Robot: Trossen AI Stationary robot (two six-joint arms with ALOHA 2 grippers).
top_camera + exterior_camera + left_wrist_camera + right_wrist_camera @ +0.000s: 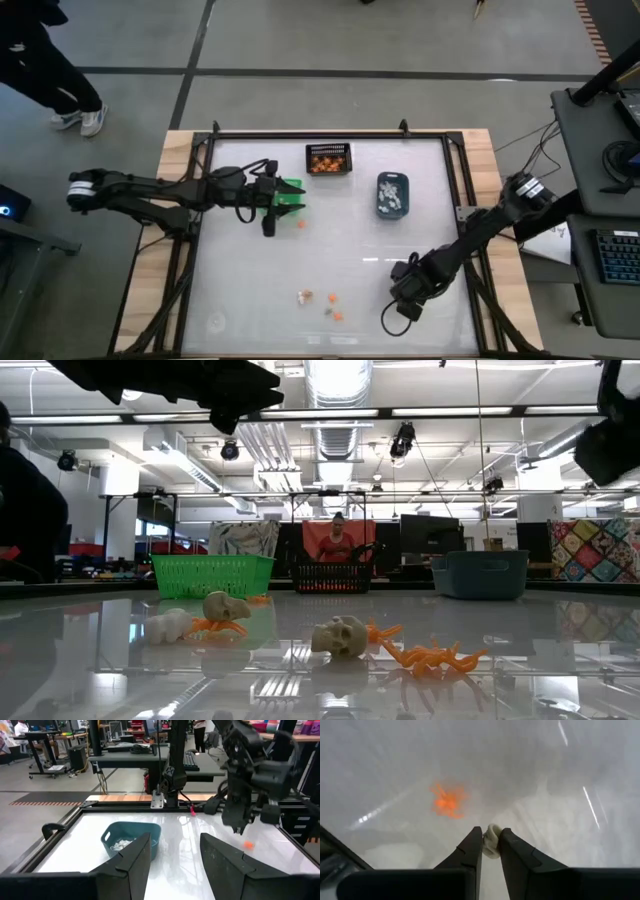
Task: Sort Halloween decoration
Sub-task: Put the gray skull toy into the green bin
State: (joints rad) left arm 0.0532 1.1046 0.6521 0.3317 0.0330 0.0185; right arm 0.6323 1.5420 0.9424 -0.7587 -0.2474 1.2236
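High view: the table (250,300) carries three bins along its far half. The green bin (289,194) sits at the left, the black mesh bin (329,158) in the middle holds orange pieces, and the blue-grey bin (392,194) at the right holds pale pieces.

The left gripper (270,205) is positioned directly at the green bin, partly covering it. Its fingers (131,862) are partly open with nothing between them (left wrist view). One orange trinket (303,224) lies just beside that bin.

The right gripper (398,313) hangs over the near right part of the table, well apart from all three bins. Its fingers (470,851) are closed narrowly on a small white trinket (492,841), pinched at the tips. An orange spider-like trinket (447,801) lies on the surface beyond it; its outline is blurred.

The remaining loose trinkets (320,298) form a cluster near the front edge, left of the right gripper. In the low view these include a tan skull (339,635) lying tilted, and an orange piece (430,655) stretched lengthwise across the view.
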